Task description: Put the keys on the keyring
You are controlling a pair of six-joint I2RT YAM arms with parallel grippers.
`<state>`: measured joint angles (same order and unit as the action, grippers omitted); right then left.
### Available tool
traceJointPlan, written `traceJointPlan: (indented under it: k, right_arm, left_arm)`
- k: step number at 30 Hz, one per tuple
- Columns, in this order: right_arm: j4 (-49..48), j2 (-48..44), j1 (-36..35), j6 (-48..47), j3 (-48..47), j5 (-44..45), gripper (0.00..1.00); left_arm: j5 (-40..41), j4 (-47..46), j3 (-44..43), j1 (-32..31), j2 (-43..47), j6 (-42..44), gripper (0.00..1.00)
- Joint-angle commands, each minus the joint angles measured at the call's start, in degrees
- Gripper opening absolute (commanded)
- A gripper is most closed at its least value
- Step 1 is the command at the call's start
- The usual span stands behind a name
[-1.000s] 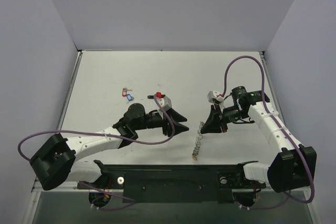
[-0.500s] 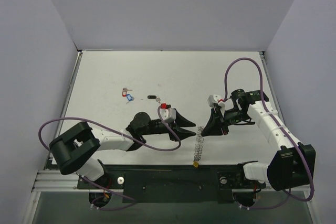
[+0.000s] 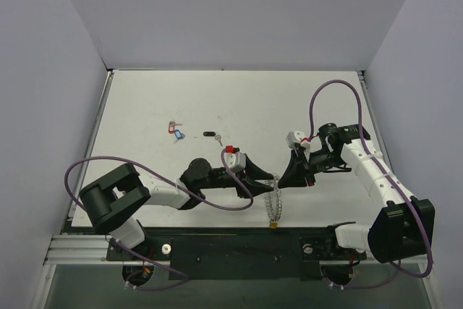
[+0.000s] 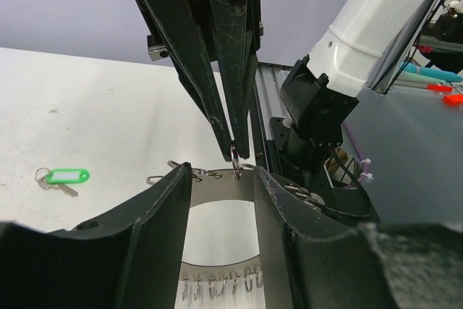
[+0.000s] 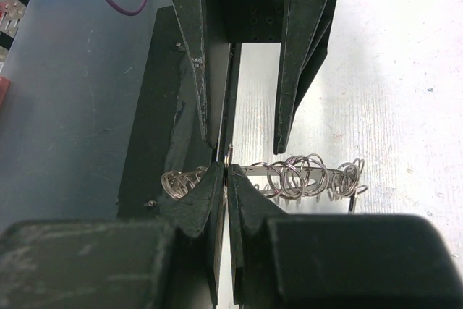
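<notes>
We've got the right pincer [image 5: 226, 168] clenched on the keyring [image 5: 304, 175], left pincer [image 4: 223, 179] gaping around it; keys [image 3: 174, 130] loose on worktop [image 3: 145, 99], none threaded.

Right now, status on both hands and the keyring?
Left hand open, next to keyring. Right hand shut on keyring. Keys loose on table. Nothing blocking.

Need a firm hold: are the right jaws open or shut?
Shut: right wrist view shows the jaws pinching the keyring rim, no gap.
</notes>
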<state>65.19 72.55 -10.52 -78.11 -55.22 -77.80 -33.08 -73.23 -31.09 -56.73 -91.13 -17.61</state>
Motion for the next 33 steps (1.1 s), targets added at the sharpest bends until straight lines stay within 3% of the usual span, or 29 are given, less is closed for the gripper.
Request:
traceJointPlan:
  k: [1, 12, 28, 30, 31, 33]
  right_arm:
    - [2.84, 0.22, 0.15, -1.52, -1.73, -4.11, 0.0]
    - [2.93, 0.22, 0.15, -1.44, -1.64, -4.2, 0.0]
    - [2.49, 0.22, -0.02, -1.52, -1.2, -3.68, 0.0]
    - [2.31, 0.22, -0.11, -1.52, -1.12, -3.5, 0.0]
    - [2.31, 0.13, -0.11, -1.61, -1.12, -3.41, 0.0]
    - [2.14, 0.13, -0.11, -1.61, -1.03, -3.06, 0.0]
  left_arm:
    - [-0.05, -6.92, -0.2, -0.66, -0.98, -0.94, 0.49]
    - [0.56, -5.43, -0.99, -1.28, -1.77, -0.5, 0.29]
    - [1.61, -2.53, -2.57, -2.33, -0.71, -0.59, 0.25]
    - [1.79, -1.39, -3.01, -2.42, -0.36, -0.59, 0.16]
    - [1.7, -0.17, -3.18, -2.42, -0.27, -0.67, 0.04]
    - [2.14, 1.76, -3.8, -2.42, 0.25, -0.76, 0.0]
